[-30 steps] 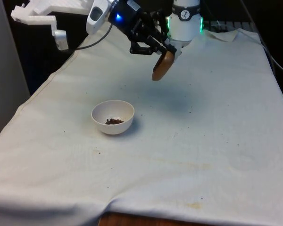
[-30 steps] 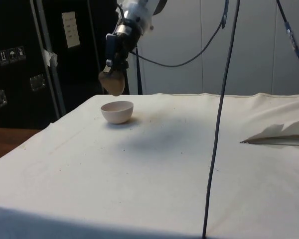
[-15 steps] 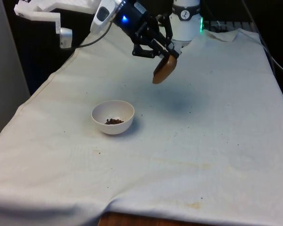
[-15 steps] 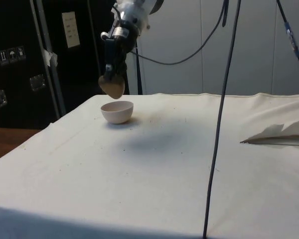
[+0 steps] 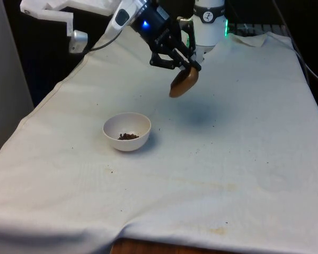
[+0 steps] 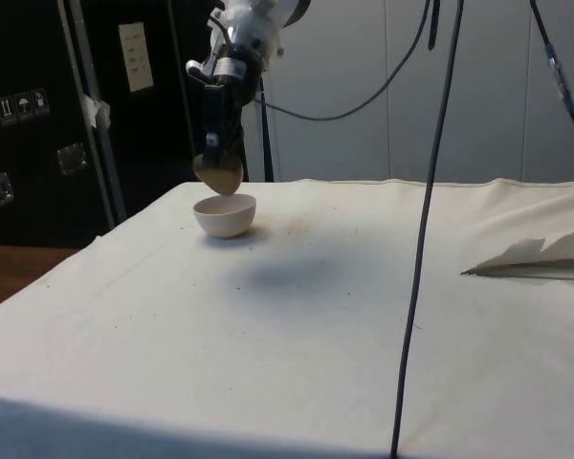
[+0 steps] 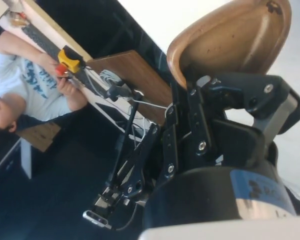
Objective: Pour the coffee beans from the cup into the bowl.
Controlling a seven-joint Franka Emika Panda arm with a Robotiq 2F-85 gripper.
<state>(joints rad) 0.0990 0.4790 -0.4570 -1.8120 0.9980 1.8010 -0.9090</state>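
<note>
In the front view, my hand (image 5: 186,66) sits in the upper middle of the frame, clamped on the brown cup (image 5: 184,83), which hangs tilted above the white-clothed surface (image 5: 244,159). The white bowl (image 5: 126,131), left of centre, holds a few coffee beans (image 5: 128,136). In the side view, the cup (image 6: 218,173) hangs just above the bowl (image 6: 225,214) at upper left. In the wrist view, my fingers (image 7: 225,95) grip the cup's rim (image 7: 230,40), and a person (image 7: 25,75) holds a yellow object (image 7: 70,59).
</note>
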